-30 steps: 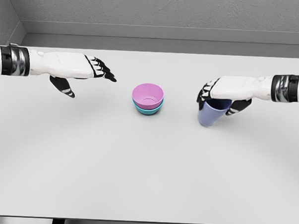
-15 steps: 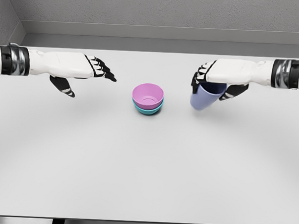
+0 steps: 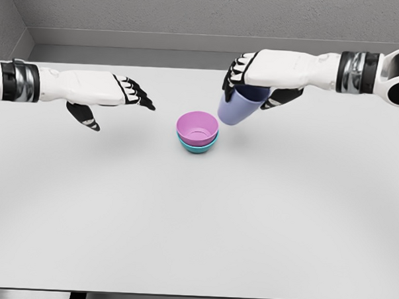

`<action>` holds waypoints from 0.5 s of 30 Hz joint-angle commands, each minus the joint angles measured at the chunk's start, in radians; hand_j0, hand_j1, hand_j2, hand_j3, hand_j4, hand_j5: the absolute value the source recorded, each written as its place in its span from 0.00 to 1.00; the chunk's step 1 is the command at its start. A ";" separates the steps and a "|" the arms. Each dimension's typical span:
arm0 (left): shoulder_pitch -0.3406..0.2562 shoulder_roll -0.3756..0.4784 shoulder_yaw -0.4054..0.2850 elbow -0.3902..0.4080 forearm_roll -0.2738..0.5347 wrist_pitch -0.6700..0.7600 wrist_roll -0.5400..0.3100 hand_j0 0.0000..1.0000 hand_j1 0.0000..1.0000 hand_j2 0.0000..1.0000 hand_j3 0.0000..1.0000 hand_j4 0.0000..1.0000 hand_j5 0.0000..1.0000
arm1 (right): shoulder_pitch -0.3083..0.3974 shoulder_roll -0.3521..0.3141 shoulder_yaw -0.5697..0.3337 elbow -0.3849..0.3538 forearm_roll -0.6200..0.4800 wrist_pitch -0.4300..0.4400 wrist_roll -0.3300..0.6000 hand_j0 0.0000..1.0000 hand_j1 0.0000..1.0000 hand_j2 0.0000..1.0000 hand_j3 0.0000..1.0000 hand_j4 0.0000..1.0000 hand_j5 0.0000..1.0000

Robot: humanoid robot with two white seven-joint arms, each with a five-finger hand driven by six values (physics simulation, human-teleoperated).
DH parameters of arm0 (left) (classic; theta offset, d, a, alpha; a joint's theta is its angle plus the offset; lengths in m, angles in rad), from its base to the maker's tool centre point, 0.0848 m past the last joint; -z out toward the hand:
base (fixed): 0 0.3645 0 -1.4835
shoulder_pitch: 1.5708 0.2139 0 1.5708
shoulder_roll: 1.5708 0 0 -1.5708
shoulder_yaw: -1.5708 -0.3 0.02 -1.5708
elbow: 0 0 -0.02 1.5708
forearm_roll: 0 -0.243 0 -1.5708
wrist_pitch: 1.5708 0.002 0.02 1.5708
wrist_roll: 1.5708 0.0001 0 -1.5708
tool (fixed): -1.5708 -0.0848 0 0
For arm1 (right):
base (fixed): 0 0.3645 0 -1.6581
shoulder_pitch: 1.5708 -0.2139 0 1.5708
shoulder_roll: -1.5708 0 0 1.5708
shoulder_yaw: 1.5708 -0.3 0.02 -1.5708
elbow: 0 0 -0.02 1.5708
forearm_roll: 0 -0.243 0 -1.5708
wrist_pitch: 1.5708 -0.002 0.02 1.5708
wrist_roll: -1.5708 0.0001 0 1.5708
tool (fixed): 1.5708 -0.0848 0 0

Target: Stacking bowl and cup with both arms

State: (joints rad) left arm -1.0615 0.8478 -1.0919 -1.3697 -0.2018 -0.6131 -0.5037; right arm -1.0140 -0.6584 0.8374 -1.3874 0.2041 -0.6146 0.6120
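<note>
Fingers of the right hand (image 3: pixel 250 77) are wrapped around the rim end of the cup (image 3: pixel 237 107), pinching it from above, and over the last second that hand has carried the cup up off the bench (image 3: pixel 196 215) and in from the right edge toward the middle. A second ago the cup sat lower and well to the right of the bowls; now it hangs tilted in the air, just beside the pink bowl (image 3: pixel 198 127) on its right and a little toward the far edge. I judge the lift and most of the carry to be done, with the lowering into the bowls not yet done.

Left hand (image 3: pixel 116 91) hovers over the far left part of the bench, its fingers spread and holding nothing, unchanged across the three moments.

Pink bowl sits nested in a teal bowl (image 3: pixel 198 147), only a teal band showing under it, the pair upright near the middle of the bench and unmoved. The cup is a pale lilac-blue tumbler, darker at the gripped mouth, narrowing toward its base, which points down and leftward toward the bowls.
</note>
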 commanded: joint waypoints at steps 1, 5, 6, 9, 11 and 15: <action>-0.002 0.000 0.001 0.000 0.005 0.002 0.001 1.00 1.00 1.00 1.00 1.00 1.00 | -0.002 0.019 -0.001 -0.007 -0.008 0.004 -0.001 0.47 0.47 0.47 0.47 0.47 0.47; 0.000 0.000 0.001 0.000 0.005 0.002 0.001 1.00 1.00 1.00 1.00 1.00 1.00 | -0.012 0.054 0.000 -0.033 -0.008 0.021 -0.001 0.47 0.47 0.47 0.47 0.47 0.47; 0.000 0.000 0.001 0.000 0.005 0.002 0.001 1.00 1.00 1.00 1.00 1.00 1.00 | -0.012 0.062 0.002 -0.036 -0.008 0.033 -0.001 0.47 0.47 0.47 0.47 0.47 0.47; -0.002 0.000 0.001 0.000 0.005 0.002 0.001 1.00 1.00 1.00 1.00 1.00 1.00 | -0.015 0.088 0.012 -0.039 -0.008 0.041 -0.001 0.47 0.47 0.47 0.47 0.47 0.47; 0.000 0.000 0.001 0.001 0.005 0.002 0.001 1.00 1.00 1.00 1.00 1.00 1.00 | -0.017 0.100 0.023 -0.039 -0.008 0.041 -0.001 0.47 0.47 0.47 0.47 0.47 0.47; 0.000 0.000 0.001 0.000 0.005 0.002 0.001 1.00 1.00 1.00 1.00 1.00 1.00 | -0.006 0.102 0.055 -0.036 -0.008 0.041 -0.001 0.47 0.47 0.47 0.47 0.47 0.47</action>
State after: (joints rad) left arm -1.0615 0.8478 -1.0917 -1.3693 -0.2017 -0.6130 -0.5038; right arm -1.0186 -0.5609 0.8780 -1.4240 0.2034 -0.5783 0.6121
